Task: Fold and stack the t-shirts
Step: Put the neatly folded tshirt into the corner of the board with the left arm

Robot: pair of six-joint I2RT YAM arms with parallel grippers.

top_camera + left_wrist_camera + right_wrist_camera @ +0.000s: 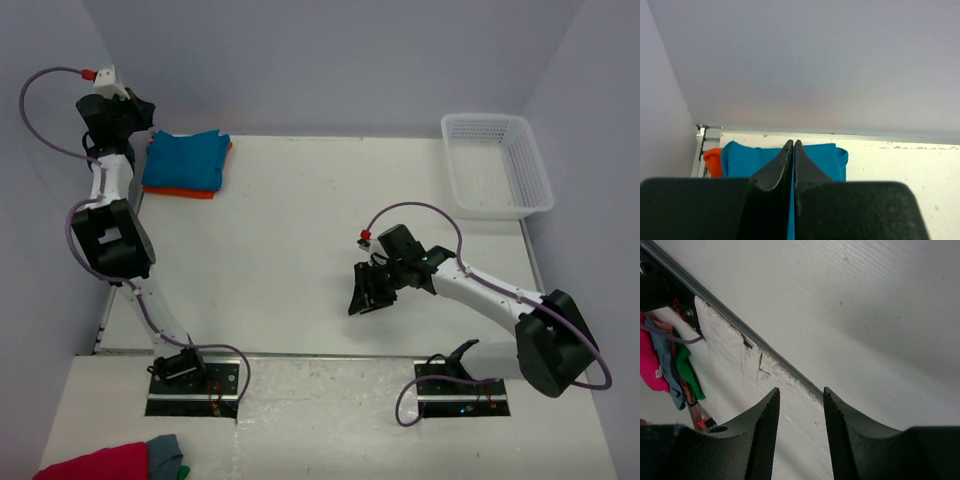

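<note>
Overhead, a white tabletop (300, 240) fills the scene. A white mesh basket (485, 118) sits at its far right corner. At the far left corner the teal-blue t-shirt (185, 158) lies folded on top of the folded orange t-shirt (195, 192). A crimson-pink cloth (95, 465) and a grey cloth (165, 452) lie bunched at the near left edge. My left jaws are clenched and empty, near the stack's left side. My right jaws stand parted over bare tabletop, grasping nothing.

The left arm (112, 240) reaches up and away along its own side, elbow bent, left gripper (793, 144) pinched shut; the right arm (480, 290) stretches low and inward, right gripper (801, 392) tipped down, jaws partly apart, empty.
</note>
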